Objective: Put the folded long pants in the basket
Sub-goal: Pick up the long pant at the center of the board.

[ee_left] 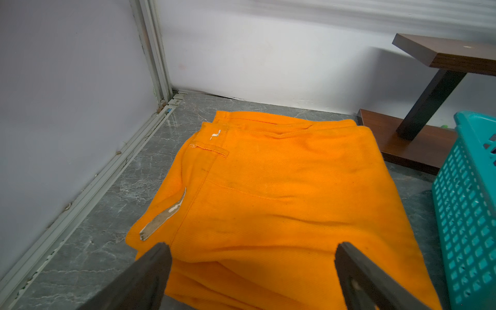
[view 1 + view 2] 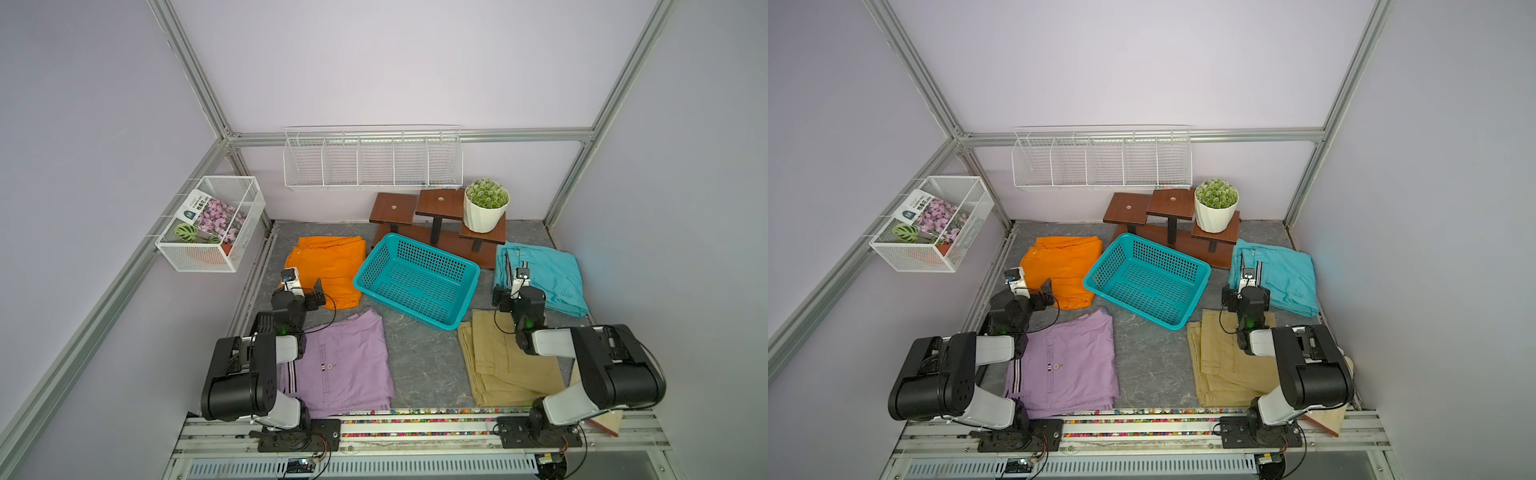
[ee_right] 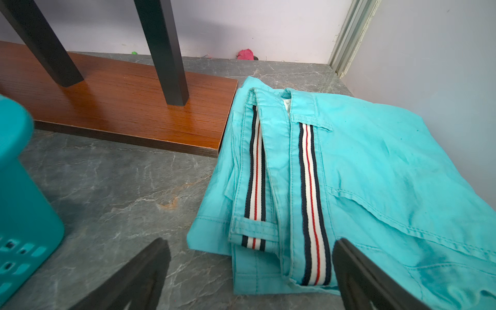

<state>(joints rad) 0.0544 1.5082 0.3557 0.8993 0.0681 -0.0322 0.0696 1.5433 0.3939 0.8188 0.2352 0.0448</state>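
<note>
I see four folded long pants, and all of them lie flat on the grey surface [image 2: 419, 353], outside the basket [image 2: 432, 266]. The basket is turquoise with little holes. It sits in the middle of the surface, a bit toward the back edge, and it is turned at a slant.

The orange pants [image 2: 332, 266] lie near the back left corner, just beside the basket. The turquoise pants [image 2: 548, 274] lie near the back right corner, and they have striped trim. The lilac pants [image 2: 345, 361] lie by the front left corner. The tan pants [image 2: 498, 365] lie by the front right corner.

My left gripper [image 1: 252, 247] is spread wide and holds nothing. Its two dark fingers [image 1: 150, 268] stand over the front edge of the orange pants. I cannot tell if they touch the cloth.

My right gripper [image 3: 249, 241] is spread wide too, and it holds nothing. One finger is over the bare grey surface and one is over the turquoise pants. The striped side of the pants lies between them.

A brown wooden stand [image 2: 436, 203] is at the back edge, behind the basket. A white pot with a green plant [image 2: 484, 212] sits on its right step. A long white wire rack [image 2: 374, 162] hangs on the back wall. A white wire box [image 2: 212, 224] hangs on the left wall.
</note>
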